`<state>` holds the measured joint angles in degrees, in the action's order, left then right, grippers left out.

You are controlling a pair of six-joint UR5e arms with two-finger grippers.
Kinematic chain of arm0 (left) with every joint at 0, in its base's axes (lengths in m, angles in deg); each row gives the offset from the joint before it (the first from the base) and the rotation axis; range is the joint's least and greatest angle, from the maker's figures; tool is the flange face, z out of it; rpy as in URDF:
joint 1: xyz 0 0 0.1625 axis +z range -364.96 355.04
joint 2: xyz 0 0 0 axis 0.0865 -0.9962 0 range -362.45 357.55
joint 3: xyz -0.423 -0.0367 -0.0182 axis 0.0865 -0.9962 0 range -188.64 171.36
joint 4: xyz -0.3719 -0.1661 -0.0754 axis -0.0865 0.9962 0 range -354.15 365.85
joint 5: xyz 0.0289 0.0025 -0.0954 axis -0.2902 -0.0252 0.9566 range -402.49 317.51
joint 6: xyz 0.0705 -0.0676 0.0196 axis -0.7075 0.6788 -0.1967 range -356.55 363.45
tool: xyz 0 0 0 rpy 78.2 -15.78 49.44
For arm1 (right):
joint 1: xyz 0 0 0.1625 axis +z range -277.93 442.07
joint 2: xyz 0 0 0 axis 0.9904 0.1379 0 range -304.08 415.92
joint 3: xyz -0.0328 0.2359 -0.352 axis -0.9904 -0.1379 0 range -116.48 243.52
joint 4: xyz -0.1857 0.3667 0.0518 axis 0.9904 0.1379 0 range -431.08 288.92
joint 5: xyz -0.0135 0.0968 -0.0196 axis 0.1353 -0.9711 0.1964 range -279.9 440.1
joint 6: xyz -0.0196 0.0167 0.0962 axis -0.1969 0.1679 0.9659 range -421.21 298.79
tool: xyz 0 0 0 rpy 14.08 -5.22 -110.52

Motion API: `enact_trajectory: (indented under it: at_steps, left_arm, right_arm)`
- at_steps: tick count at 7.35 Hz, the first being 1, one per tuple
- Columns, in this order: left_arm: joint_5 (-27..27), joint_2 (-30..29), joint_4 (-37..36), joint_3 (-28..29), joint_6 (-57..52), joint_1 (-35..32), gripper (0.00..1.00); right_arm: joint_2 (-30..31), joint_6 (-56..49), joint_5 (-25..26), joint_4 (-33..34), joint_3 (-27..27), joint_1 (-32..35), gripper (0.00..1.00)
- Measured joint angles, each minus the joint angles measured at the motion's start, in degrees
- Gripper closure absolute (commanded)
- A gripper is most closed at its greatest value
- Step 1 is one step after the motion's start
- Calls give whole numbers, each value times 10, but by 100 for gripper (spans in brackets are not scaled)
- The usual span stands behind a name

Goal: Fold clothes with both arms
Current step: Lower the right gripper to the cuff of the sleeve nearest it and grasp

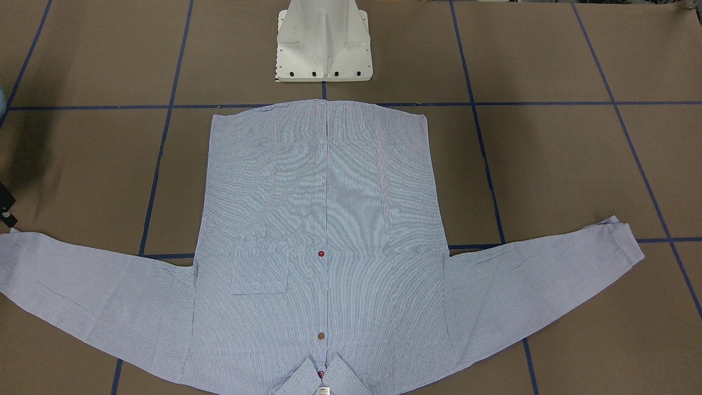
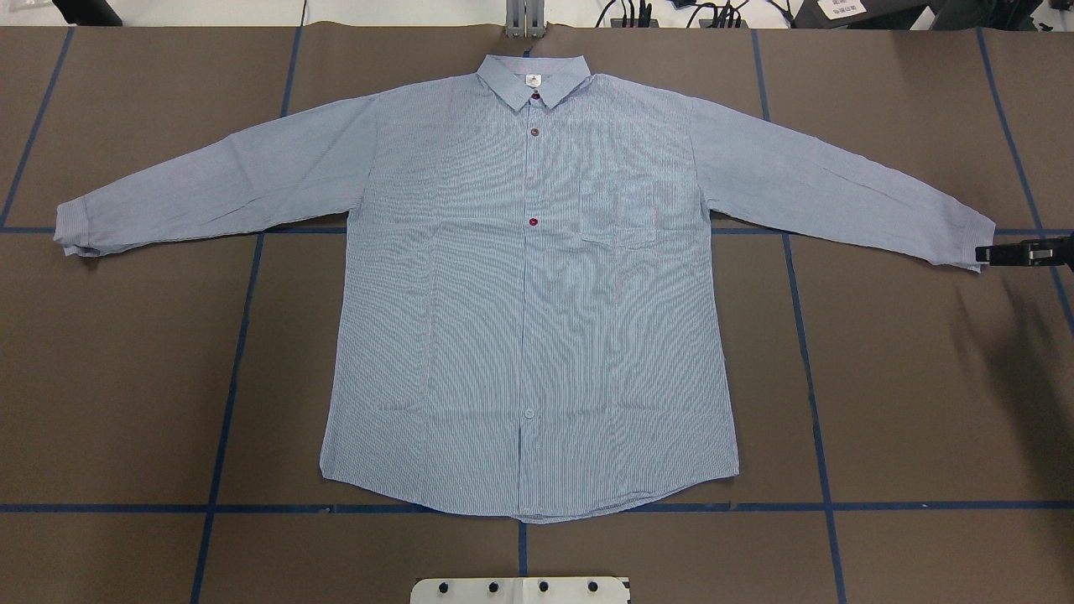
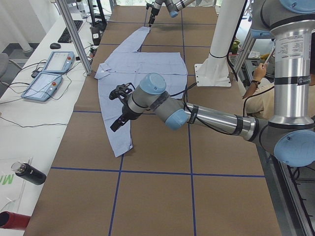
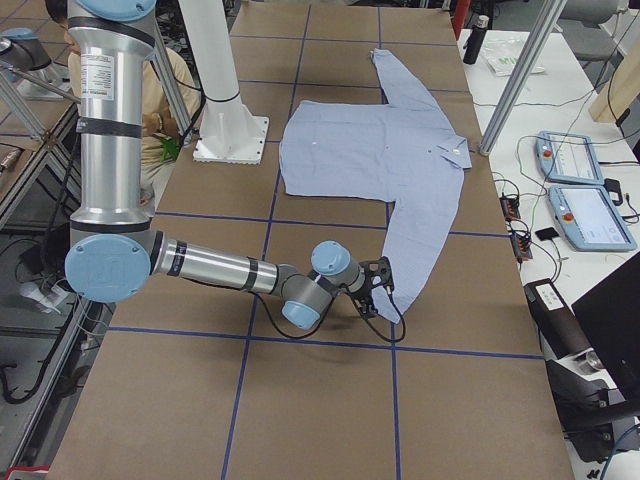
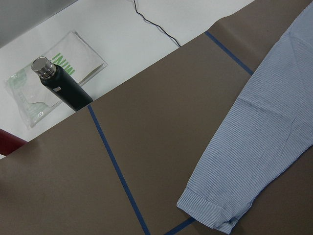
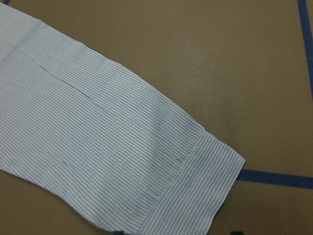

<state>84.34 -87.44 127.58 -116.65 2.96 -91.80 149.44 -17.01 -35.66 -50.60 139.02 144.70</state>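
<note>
Brown paper taped with blue lines covers the table [image 2: 126, 377], where the shirt [image 2: 529, 294] lies flat, buttoned, sleeves spread, the right gripper [image 2: 983, 253] at one cuff's edge with fingers apart, the left gripper [image 3: 117, 120] above the other sleeve, its state unclear

Right arm [image 4: 215, 268] stretches out low, its forearm near level. The right tool [image 2: 986, 252] lies at the very end of one sleeve cuff of the shirt [image 2: 520, 294], and two dark tips show well apart at the foot of the wrist view. Over the shirt's opposite sleeve, the left arm [image 3: 216, 120] reaches out level from its upright column. Its left tool [image 3: 117, 120] is raised above the sleeve, clear of the cloth. How its jaws stand cannot be told.
</note>
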Motion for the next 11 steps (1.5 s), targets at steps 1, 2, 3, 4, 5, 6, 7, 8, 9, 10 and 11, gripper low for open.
enact_trajectory:
  at_steps: [1, 2, 3, 4, 5, 6, 7, 8, 9, 10, 11]
  left_arm:
    - [0, 0, 0, 0, -1, 0, 0]
    - [0, 0, 0, 0, -1, 0, 0]
    - [0, 0, 0, 0, -1, 0, 0]
    - [-1, 1, 0, 1, -2, 0, 0]
    - [-1, 1, 0, 1, -3, 0, 0]
    - [0, 1, 0, 1, -3, 0, 0]
    - [0, 1, 0, 2, -3, 0, 0]
    - [0, 1, 0, 2, -3, 0, 0]
    - [0, 1, 0, 2, -3, 0, 0]
    - [0, 1, 0, 2, -3, 0, 0]
    - [0, 1, 0, 2, -3, 0, 0]
  right_arm:
    - [0, 0, 10, 0, -4, -7, 32]
    - [-1, 0, 15, 0, -8, -10, 34]
    - [-3, 0, 18, 0, -12, -12, 37]
    - [-8, 0, 20, 0, -19, -12, 37]
    - [-16, 0, 24, 0, -29, -13, 38]
    - [-22, 0, 29, 1, -37, -13, 38]
    - [-26, 0, 33, 1, -41, -13, 42]
    - [-28, 0, 34, 0, -43, -14, 48]
    - [-29, 0, 35, 1, -45, -14, 50]
    - [-29, 0, 35, 1, -45, -15, 50]
    - [-29, 0, 35, 1, -45, -16, 50]
